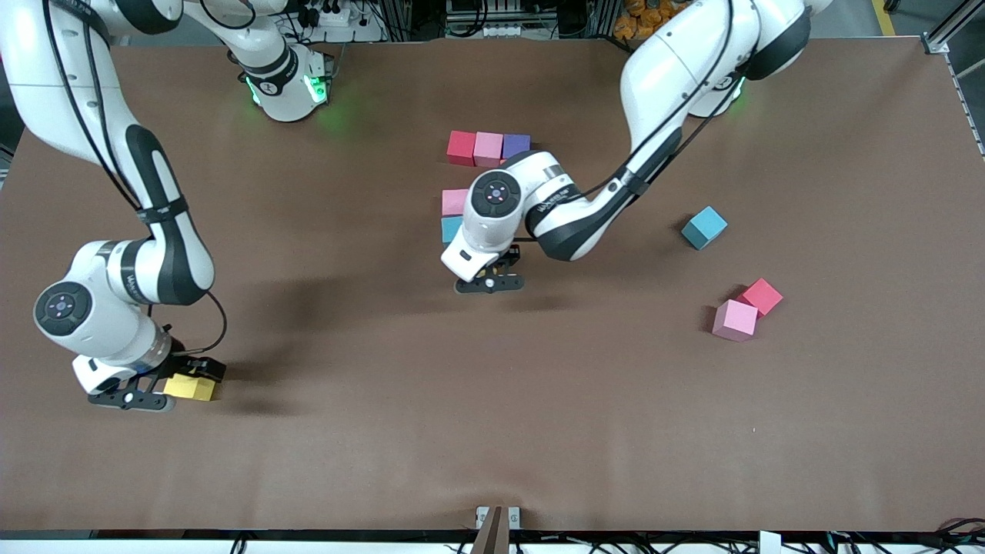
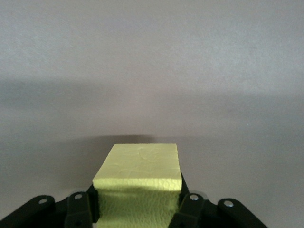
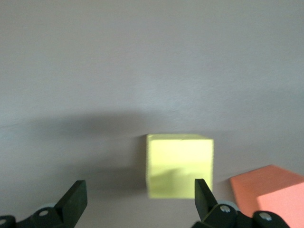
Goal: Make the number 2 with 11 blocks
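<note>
My left gripper is shut on a yellow block, low over the table beside the light blue block; the front view hides that yellow block under the hand. A red, pink and purple block form a row. A pink block sits above the light blue one. My right gripper is open at a second yellow block, which lies just ahead of its fingertips in the right wrist view. An orange block lies beside it.
Toward the left arm's end of the table lie a loose teal block, a red block and a pink block touching it. The left arm's forearm covers part of the block figure.
</note>
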Motion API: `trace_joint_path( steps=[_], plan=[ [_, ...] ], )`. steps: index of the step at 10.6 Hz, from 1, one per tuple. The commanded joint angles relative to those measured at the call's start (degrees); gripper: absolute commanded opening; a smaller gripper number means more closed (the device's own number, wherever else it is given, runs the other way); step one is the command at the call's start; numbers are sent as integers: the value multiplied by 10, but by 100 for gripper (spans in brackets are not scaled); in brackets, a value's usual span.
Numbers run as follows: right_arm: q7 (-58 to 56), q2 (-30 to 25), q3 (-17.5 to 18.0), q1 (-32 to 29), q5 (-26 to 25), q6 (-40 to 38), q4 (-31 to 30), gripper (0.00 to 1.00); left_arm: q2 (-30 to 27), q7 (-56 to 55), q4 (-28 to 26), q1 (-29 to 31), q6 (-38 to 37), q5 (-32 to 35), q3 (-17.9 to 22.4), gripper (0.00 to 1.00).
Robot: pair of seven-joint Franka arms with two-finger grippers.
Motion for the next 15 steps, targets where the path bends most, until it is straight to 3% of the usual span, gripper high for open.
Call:
trace_joint_path(
  steps=[1, 7, 10, 11, 13, 15],
  plan=[
    [-34, 33, 8, -27, -6, -5, 38, 100, 13, -4, 31, -35, -2, -25, 35, 52],
    [-76, 59, 9, -36, 24, 10, 44, 100, 33, -6, 61, -47, -2, -29, 35, 51],
    [-128, 67, 8, -40, 69, 11, 44, 100, 47, -12, 86, -61, -2, -37, 41, 50],
    [-137, 67, 8, -42, 78, 11, 43, 95, 54, -13, 94, -65, -2, -37, 41, 50],
    [-139, 68, 8, -45, 83, 10, 43, 0, 68, -18, 115, -73, -3, -37, 42, 50],
    [-139, 67, 8, -42, 87, 10, 43, 0, 71, -19, 116, -82, -4, -37, 50, 49]
  ],
)
